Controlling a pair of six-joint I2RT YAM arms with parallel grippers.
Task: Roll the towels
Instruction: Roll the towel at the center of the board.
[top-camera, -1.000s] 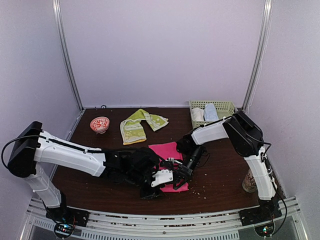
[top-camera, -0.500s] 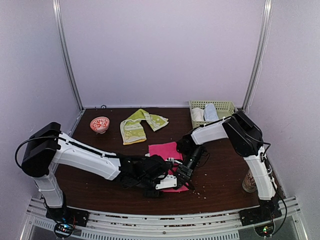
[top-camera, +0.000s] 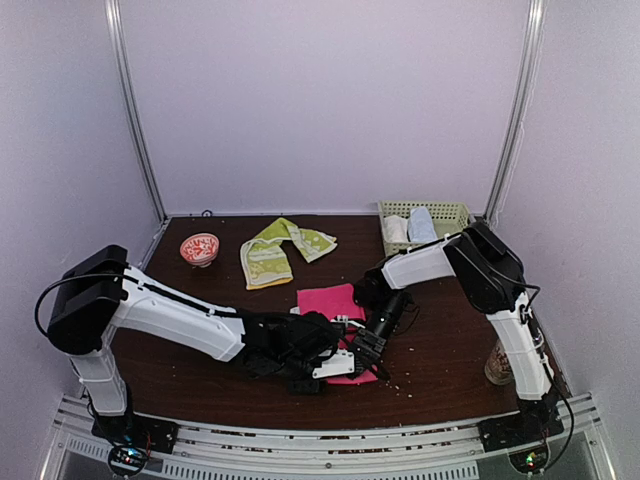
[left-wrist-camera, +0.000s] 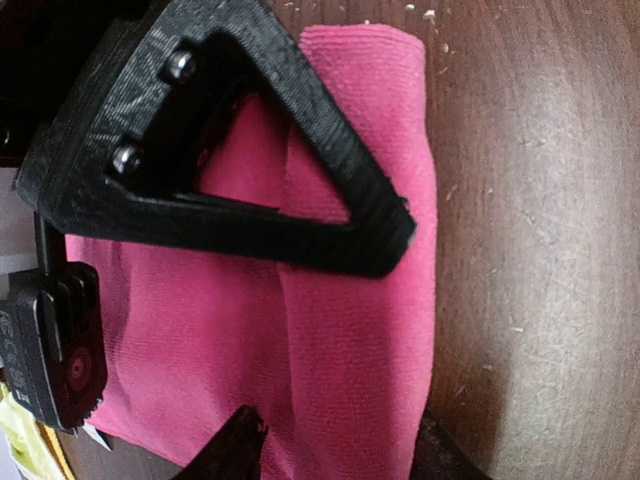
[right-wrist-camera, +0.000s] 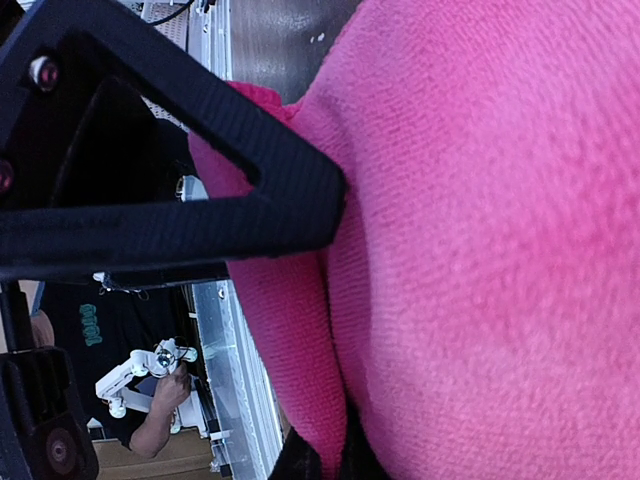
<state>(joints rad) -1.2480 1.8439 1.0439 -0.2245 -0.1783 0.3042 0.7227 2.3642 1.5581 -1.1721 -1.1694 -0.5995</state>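
The hot-pink towel (top-camera: 330, 300) lies flat at the table's middle, its near end folded over into a thick edge (left-wrist-camera: 350, 330). My left gripper (top-camera: 350, 364) is low over that near end; in the left wrist view its jaws (left-wrist-camera: 340, 455) stand apart and straddle the fold. My right gripper (top-camera: 363, 347) comes in from the right, next to the left one. It is shut on a pinch of the pink towel (right-wrist-camera: 500, 200), held between its tips (right-wrist-camera: 328, 465). The yellow-green patterned towel (top-camera: 270, 250) lies crumpled and untouched at the back.
A pale green basket (top-camera: 445, 210) at the back right holds a white roll (top-camera: 396, 229) and a light-blue roll (top-camera: 421, 224). A red patterned bowl (top-camera: 199, 248) sits back left. A glass (top-camera: 497, 365) stands by the right arm's base. Crumbs dot the table.
My left arm has settled lower at the pink towel's near end. The right arm and both towels have barely moved.
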